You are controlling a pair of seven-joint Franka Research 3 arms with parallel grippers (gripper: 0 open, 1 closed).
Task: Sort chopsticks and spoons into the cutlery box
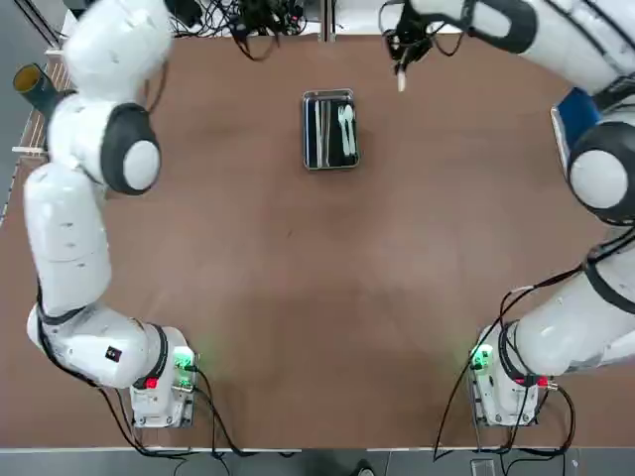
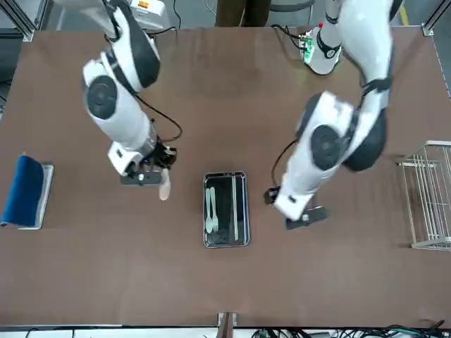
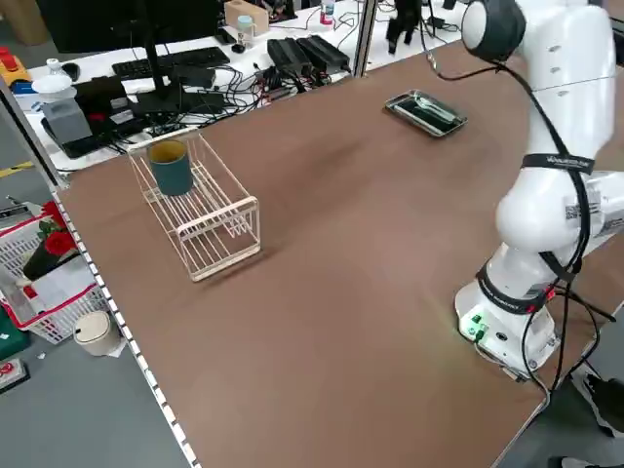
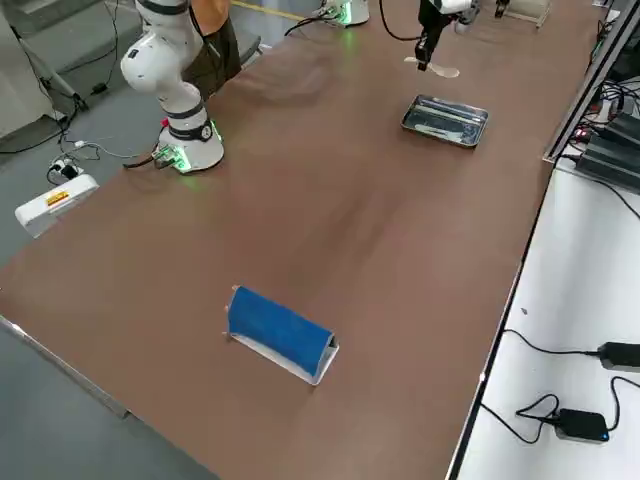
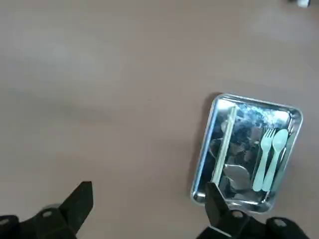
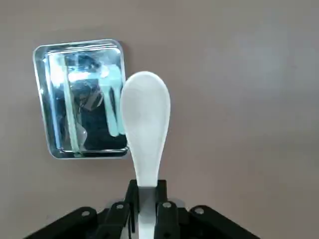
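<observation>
Far half of the table, box (image 1: 330, 130): a shiny metal tray near the middle of the far edge, long axis running from the robot's side to the far side.
Chopsticks (image 5: 224, 145): a pale stick lies lengthwise in the box's left part as seen from overhead, parallel to the long rim; whether it is one stick or a pair I cannot tell.
Utensils in box (image 2: 211, 208): two white pieces side by side in the right part, handles along the box's long axis; the left wrist view shows one with tines, so probably a fork beside a spoon.
Held spoon (image 6: 144, 134): white, pinched by its handle, its oval bowl pointing away from the gripper; it hangs above bare table just to the right of the box, apart from it.
Right gripper (image 6: 145, 204): fingers pressed on the spoon handle; the arm reaches across to the far edge, wrist pointing down.
Left gripper (image 5: 149, 206): fingers spread wide with nothing between them, raised above the table to the left of the box; the arm is folded up with its elbow high.
Rack (image 3: 203, 210): white wire, at the left edge, with a teal cup (image 3: 172, 166) in it.
Blue padded block (image 4: 282, 334): on the right side, well apart from the box.
</observation>
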